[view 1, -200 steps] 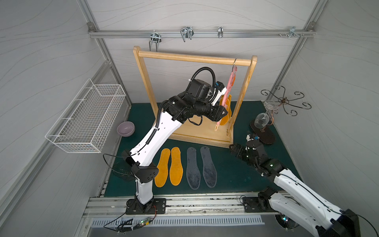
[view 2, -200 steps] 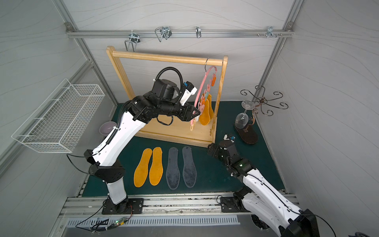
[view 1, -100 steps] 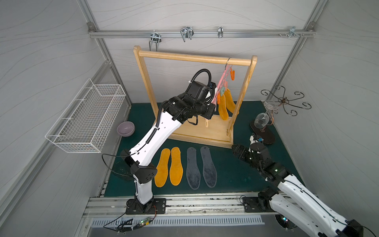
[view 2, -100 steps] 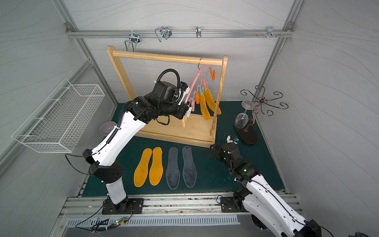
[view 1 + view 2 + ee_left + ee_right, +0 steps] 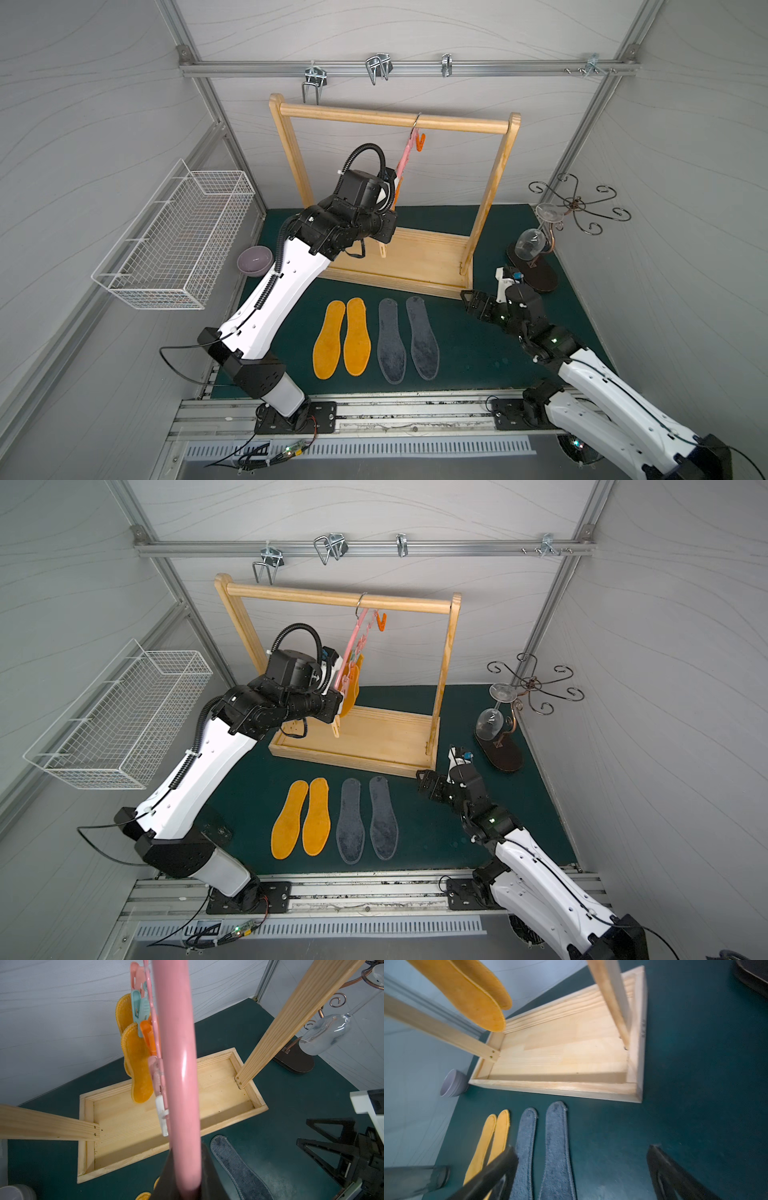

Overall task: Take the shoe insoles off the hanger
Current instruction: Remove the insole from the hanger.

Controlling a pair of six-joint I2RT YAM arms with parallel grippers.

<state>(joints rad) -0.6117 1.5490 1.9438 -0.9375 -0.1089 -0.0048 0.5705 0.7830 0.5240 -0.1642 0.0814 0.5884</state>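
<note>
The pink hanger (image 5: 354, 644) hangs by its hook from the wooden rack's top bar (image 5: 353, 115). Two orange-yellow shoe insoles (image 5: 137, 1064) dangle from its coloured clips. My left gripper (image 5: 185, 1184) is shut on the hanger's pink bar at its lower end, close beside the hanging insoles (image 5: 353, 688). Two more orange insoles (image 5: 343, 336) and two dark grey ones (image 5: 407, 336) lie flat on the green mat. My right gripper (image 5: 581, 1167) is open and holds nothing; it hovers low over the mat by the rack's front right corner (image 5: 471, 301), to the right of the grey insoles (image 5: 550, 1147).
The rack's tray base (image 5: 419, 257) stands behind the lying insoles. A white wire basket (image 5: 178, 237) hangs on the left wall, with a purple bowl (image 5: 254, 259) below it. A metal stand holding a wine glass (image 5: 530, 245) is at the back right.
My left gripper has shut on the hanger. The hanger has slid left along the rack's bar, away from the right post. The right arm has shifted slightly.
</note>
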